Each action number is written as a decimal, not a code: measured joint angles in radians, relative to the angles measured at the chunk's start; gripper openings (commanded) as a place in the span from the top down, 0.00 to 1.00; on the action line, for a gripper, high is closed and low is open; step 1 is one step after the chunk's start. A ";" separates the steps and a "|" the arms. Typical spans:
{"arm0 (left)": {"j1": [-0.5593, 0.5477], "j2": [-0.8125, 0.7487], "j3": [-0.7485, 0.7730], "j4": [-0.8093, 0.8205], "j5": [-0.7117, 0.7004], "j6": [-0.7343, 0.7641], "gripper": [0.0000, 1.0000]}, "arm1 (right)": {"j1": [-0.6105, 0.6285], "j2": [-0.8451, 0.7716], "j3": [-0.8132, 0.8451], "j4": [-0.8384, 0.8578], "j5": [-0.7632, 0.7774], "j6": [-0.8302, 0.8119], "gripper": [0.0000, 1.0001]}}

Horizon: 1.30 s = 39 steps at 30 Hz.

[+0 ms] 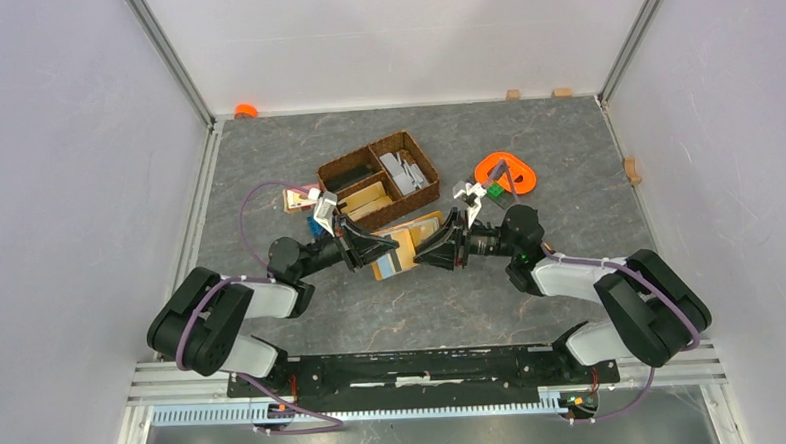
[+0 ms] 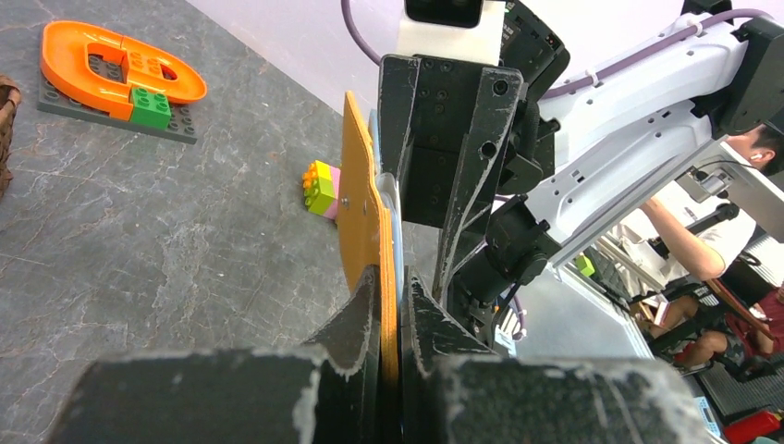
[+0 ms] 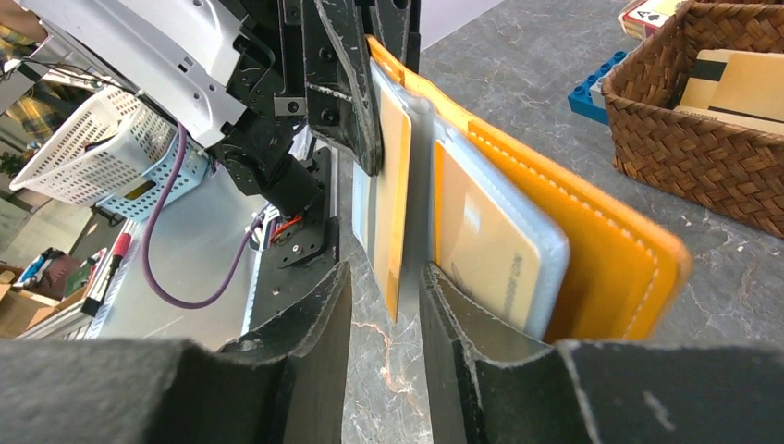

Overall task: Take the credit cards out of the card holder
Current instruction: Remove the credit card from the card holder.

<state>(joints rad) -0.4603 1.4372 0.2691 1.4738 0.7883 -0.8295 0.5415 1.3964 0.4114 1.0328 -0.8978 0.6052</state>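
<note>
The card holder (image 1: 408,243) was held open and on edge between the two arms, just in front of the wicker basket (image 1: 339,170). Whether its lower edge touched the grey surface (image 1: 577,164) could not be told. From the right wrist, its orange cover backed clear sleeves. One tan card (image 3: 481,240) sat deep in its pocket, and another card (image 3: 396,176) reached toward the camera.

The left hand (image 2: 393,287) was clamped tight on the holder's cover, steadying it. The right hand (image 3: 386,277) had its jaws apart, one on either side of the nearer card's edge, with a visible gap and no pinch.

This looked like the start of a pull on that card: the approach was made, the grasp not yet taken. The next move would call for the right hand to close squarely on the card alone, not the sleeve, then draw it straight along the pocket while the left hand held firm.
</note>
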 measured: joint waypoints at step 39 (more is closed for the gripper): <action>0.036 -0.101 -0.060 -0.040 -0.090 -0.018 0.95 | -0.067 -0.061 -0.029 0.019 0.040 0.010 1.00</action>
<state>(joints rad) -0.4240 1.3361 0.2092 1.4342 0.6987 -0.8471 0.4744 1.3354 0.3824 1.0519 -0.8577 0.6155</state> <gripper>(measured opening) 0.146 0.003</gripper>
